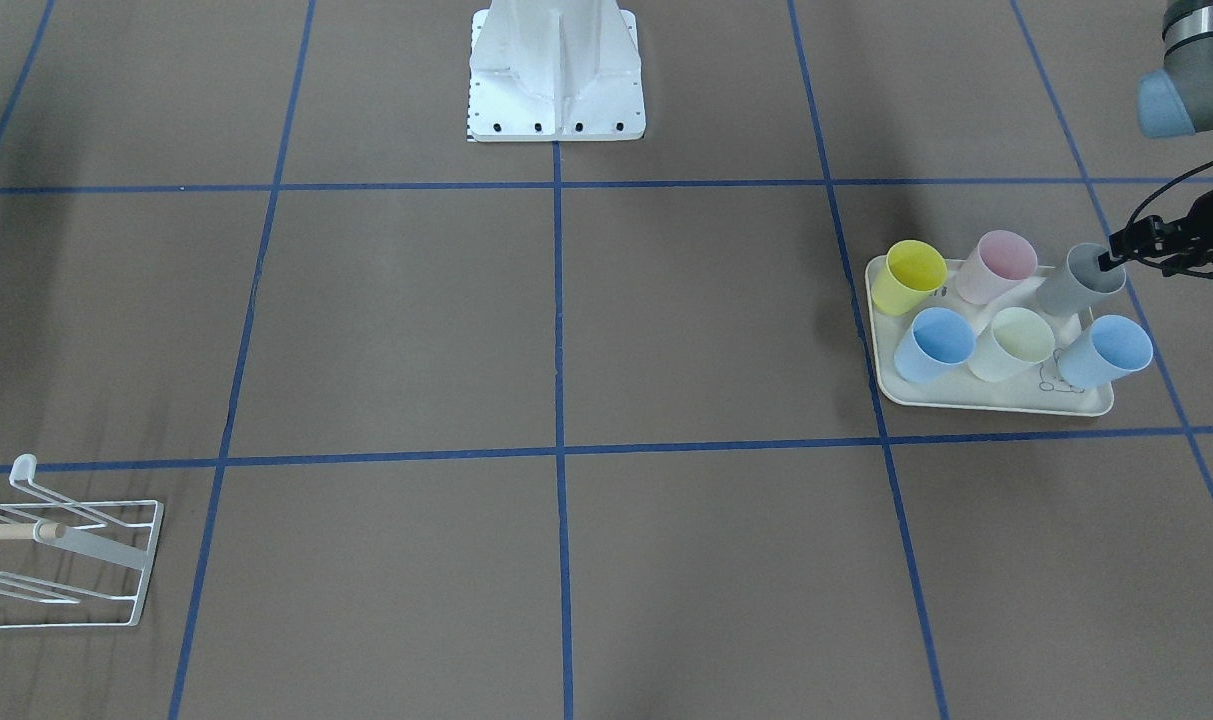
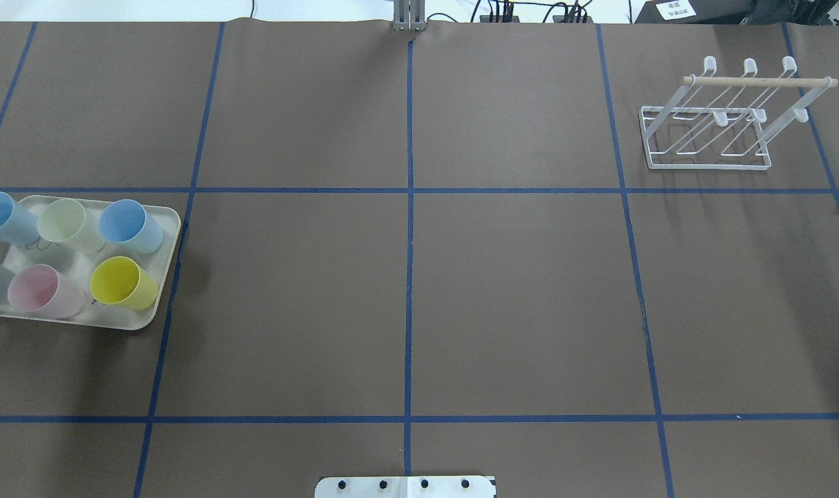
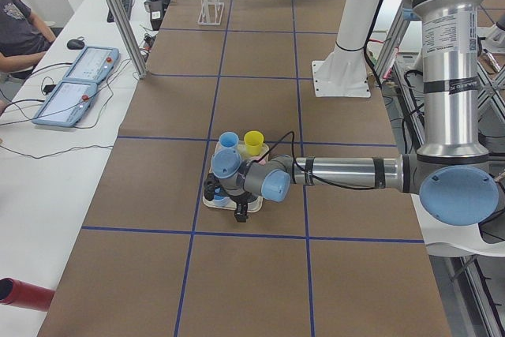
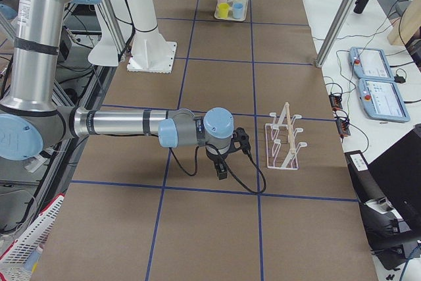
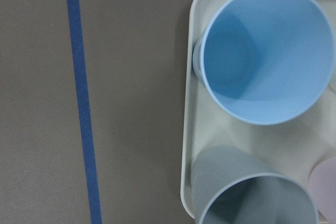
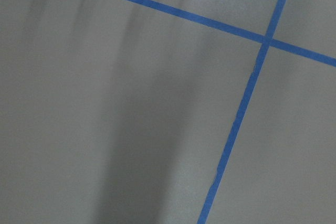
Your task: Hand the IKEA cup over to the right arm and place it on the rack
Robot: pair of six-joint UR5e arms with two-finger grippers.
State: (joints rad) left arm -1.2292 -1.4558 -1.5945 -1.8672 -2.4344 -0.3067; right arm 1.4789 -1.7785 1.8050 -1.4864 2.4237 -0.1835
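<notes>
cups (image 2: 118, 280) on tray (image 2: 87, 319), robot's left | rack (image 2: 710, 138) far right | left pincer (image 1: 1111, 260) apparently over tray's outer end

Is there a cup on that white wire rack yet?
No, the rack has bare prongs, and all six cups sit on the cream tray.

The left arm (image 3: 347, 173) and right arm (image 4: 118, 123) are showing silver tubes (image 3: 451, 76), light-blue joint caps (image 3: 274, 187), black cables (image 1: 1166, 188), a black left gripper (image 1: 1112, 260) and a white bolted pedestal (image 1: 556, 80).

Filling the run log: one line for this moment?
phase: pre-grasp | left gripper at grey cup on tray | right gripper near rack | rack empty
</notes>
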